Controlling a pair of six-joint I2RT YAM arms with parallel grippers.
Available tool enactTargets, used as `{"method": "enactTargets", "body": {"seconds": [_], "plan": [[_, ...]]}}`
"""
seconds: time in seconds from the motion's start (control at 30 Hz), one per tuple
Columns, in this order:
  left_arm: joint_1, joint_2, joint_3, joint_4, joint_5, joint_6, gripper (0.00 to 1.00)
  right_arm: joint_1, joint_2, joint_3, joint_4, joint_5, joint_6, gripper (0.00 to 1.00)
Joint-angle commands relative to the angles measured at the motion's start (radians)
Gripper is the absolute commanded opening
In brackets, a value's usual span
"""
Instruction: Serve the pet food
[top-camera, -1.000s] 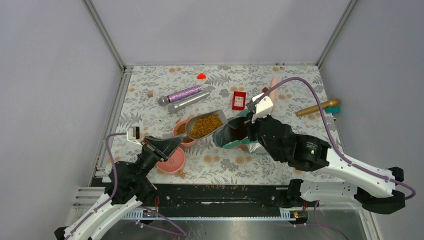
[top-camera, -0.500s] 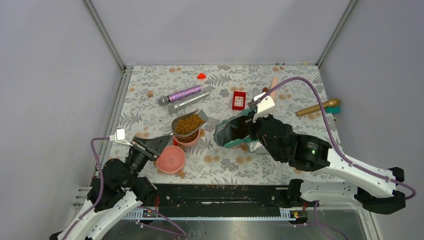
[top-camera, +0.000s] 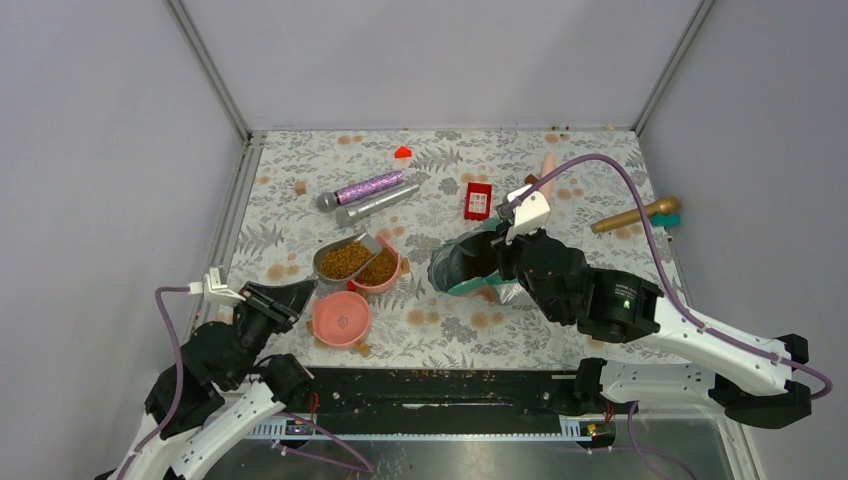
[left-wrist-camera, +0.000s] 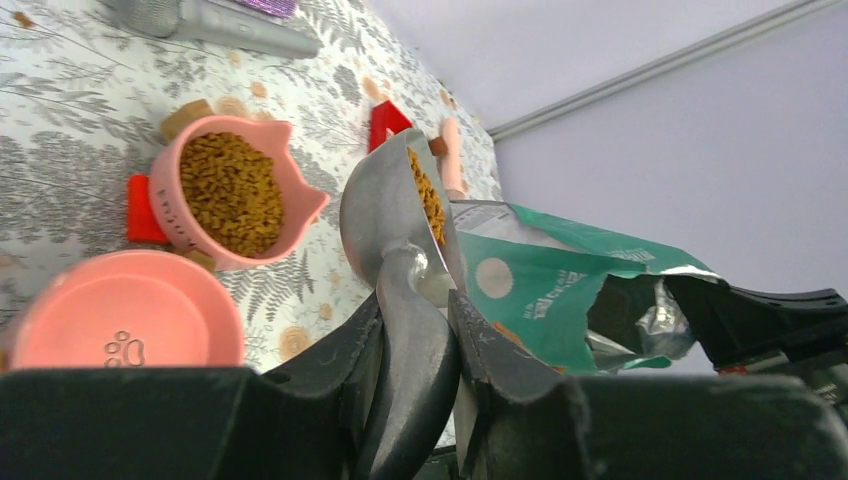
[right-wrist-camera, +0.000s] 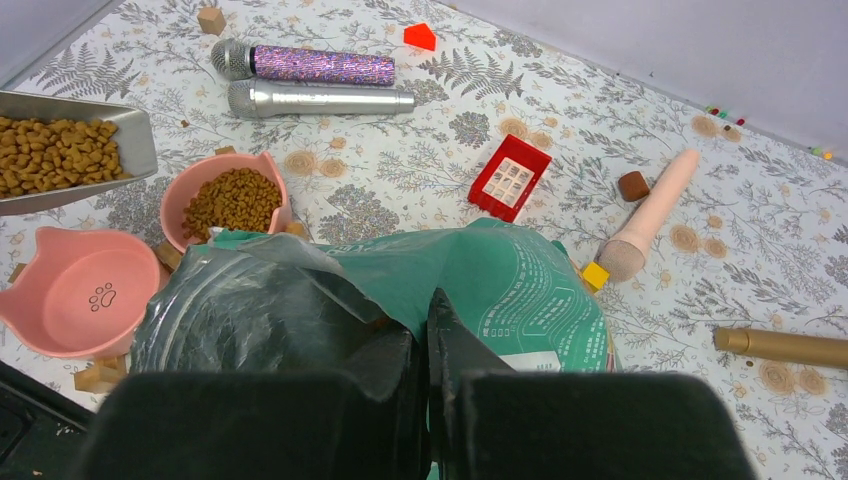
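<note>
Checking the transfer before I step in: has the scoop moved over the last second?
Yes. The scoop, clamped in the left gripper, has swung left, from beside the pouch to the left rim of the filled pink bowl.

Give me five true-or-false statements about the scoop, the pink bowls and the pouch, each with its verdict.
1. The left gripper holds the metal scoop by its handle. True.
2. The scoop is empty. False: it carries kibble.
3. Both pink bowls hold kibble. False: the nearer pink bowl is empty; only the farther pink bowl is filled.
4. The right gripper is shut on the pouch. True.
5. The pouch is sealed. False: its mouth gapes open.
</note>
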Motion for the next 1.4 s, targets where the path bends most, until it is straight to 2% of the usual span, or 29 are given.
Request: {"method": "enactTargets", "body": {"seconds": [0.0,1.03,1.37], "plan": [[0.002,-0.201,0.069,-0.049,-0.06,0.012,0.0,0.009,-0.017,0.053,0.158,0.058,-0.015,0.0],[0.003,-0.203,0.29,-0.335,-0.022,0.054,0.0,0.009,-0.024,0.059,0.156,0.092,-0.026,0.0],[0.003,-0.203,0.386,-0.47,-0.018,0.025,0.0,0.009,-0.021,0.065,0.159,0.09,-0.018,0.0]]}}
